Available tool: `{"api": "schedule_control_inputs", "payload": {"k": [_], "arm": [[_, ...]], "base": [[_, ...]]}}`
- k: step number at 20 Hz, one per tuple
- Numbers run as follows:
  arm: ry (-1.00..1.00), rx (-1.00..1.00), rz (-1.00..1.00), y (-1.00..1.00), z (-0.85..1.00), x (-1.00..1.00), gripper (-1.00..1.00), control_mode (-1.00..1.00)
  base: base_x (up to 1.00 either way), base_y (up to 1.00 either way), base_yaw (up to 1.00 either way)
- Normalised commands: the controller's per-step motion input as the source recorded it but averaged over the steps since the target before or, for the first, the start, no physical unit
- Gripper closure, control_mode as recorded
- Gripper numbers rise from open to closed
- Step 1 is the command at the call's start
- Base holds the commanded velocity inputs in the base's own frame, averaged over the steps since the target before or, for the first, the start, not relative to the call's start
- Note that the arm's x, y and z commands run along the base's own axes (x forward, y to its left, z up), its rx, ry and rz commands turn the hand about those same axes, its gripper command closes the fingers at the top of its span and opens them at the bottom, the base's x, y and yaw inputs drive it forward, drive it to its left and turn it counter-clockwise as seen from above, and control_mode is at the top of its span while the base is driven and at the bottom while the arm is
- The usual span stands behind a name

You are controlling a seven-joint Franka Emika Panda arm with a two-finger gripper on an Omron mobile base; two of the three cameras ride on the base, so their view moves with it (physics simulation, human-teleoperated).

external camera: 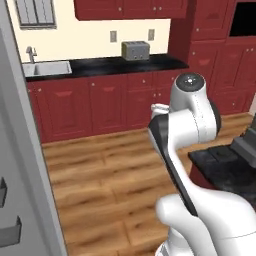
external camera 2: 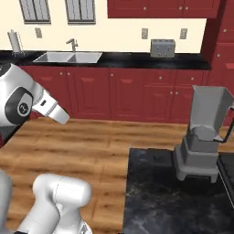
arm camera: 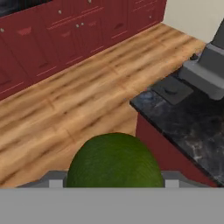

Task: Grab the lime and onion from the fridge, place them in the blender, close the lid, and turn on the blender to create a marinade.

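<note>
Tool (arm camera: 114, 183) apparently clamped on the lime (arm camera: 114, 162), above floor beside the counter (arm camera: 183, 127)

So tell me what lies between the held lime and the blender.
In the hand view, past the lime come wood floor, then black counter bearing the dark lid just short of the blender.

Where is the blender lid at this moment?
In the hand view, the lid lies flat on the dark counter, near its corner and just beside the blender, apart from the lime in the gripper.
</note>
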Motion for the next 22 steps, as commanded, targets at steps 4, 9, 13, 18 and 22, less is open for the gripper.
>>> {"api": "schedule_control_inputs", "payload": {"k": [4,9,13,18,22], "arm": [[0.00,0.00,0.00,0.00,0.00,0.00,1.00,1.00],[0.00,0.00,0.00,0.00,0.00,0.00,1.00,1.00],[0.00,0.00,0.00,0.00,0.00,0.00,1.00,1.00],[0.00,0.00,0.00,0.00,0.00,0.00,1.00,1.00],[0.00,0.00,0.00,0.00,0.00,0.00,1.00,1.00]], "base": [[1.00,0.01,-0.06],[1.00,0.00,-0.09],[0.92,0.03,-0.38],[0.81,0.03,-0.55],[0.54,0.00,-0.65]]}}
